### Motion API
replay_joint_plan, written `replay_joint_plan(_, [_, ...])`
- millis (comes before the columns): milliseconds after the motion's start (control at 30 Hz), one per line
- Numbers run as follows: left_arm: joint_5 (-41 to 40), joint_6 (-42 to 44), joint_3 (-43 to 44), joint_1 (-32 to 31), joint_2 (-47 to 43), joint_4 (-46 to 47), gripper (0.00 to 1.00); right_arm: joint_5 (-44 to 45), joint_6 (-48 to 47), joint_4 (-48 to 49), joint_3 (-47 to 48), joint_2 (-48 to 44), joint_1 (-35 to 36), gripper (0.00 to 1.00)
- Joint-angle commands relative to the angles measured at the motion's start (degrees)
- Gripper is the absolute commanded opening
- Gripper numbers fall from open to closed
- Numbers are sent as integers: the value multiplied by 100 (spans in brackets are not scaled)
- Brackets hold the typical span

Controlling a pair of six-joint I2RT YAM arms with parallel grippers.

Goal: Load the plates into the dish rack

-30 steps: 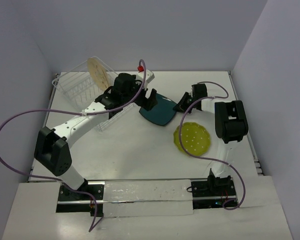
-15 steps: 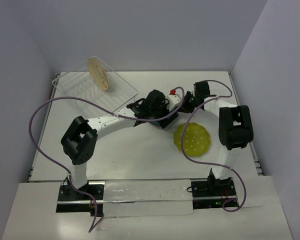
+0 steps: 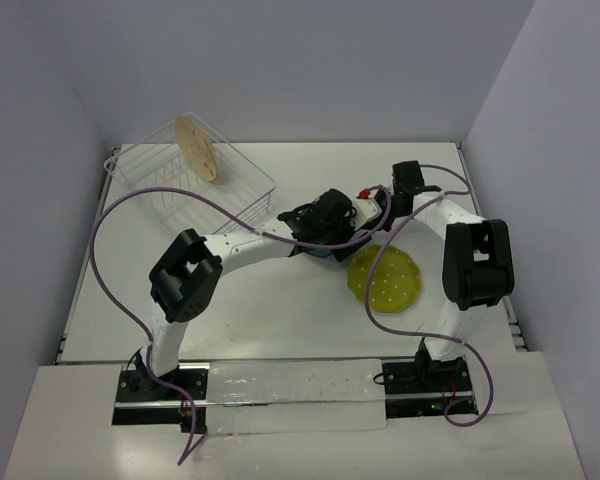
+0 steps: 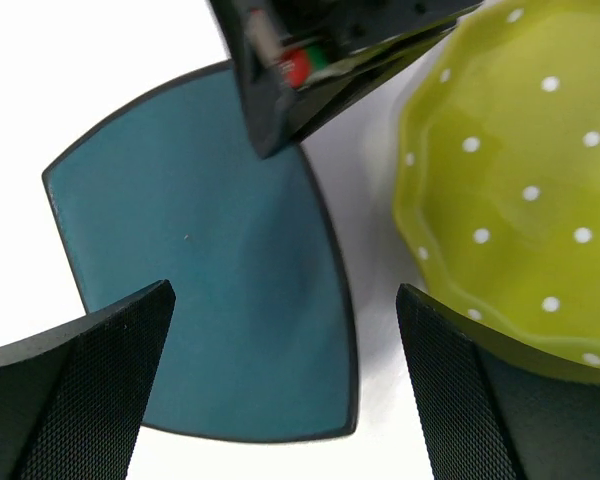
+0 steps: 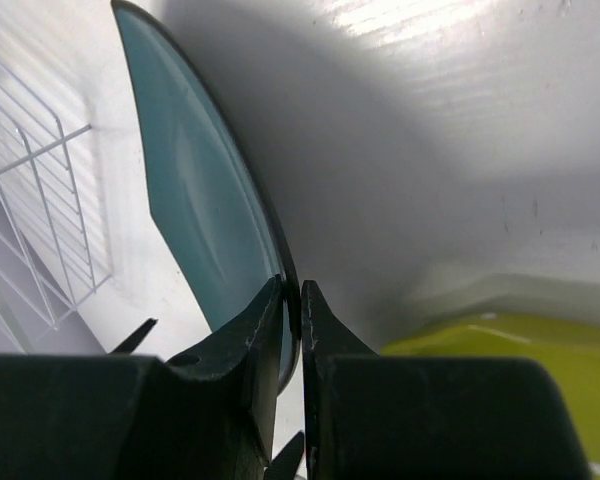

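Observation:
The dark teal plate is at mid-table, mostly hidden under the left arm in the top view. My right gripper is shut on its rim, and that edge is raised off the table. My left gripper is open and empty, hovering over the teal plate's near corner. The yellow-green dotted plate lies flat just right of it and shows in the left wrist view. The cream plate stands upright in the wire dish rack at the back left.
The rack's wires show to the left of the teal plate in the right wrist view. Grey walls close the table on the left, back and right. Purple cables loop off both arms above the table.
My left arm has swung right from beside the rack to over the teal plate. My right gripper has closed in on the plate's right rim.

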Motion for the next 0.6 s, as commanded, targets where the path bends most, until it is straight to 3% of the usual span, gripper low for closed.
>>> replay_joint_plan(0, [-264,-54,192,-137,210,370,99,10,-25,-548,201,-387,35,0])
replay_joint_plan(500, [-1879,51,461,-286,954,619,99,-551,-99,-768,103,-787,87,0])
replay_joint_plan(567, [-2136,165,493,-332,1023,715,93,-514,-138,-807,110,-772,95,0])
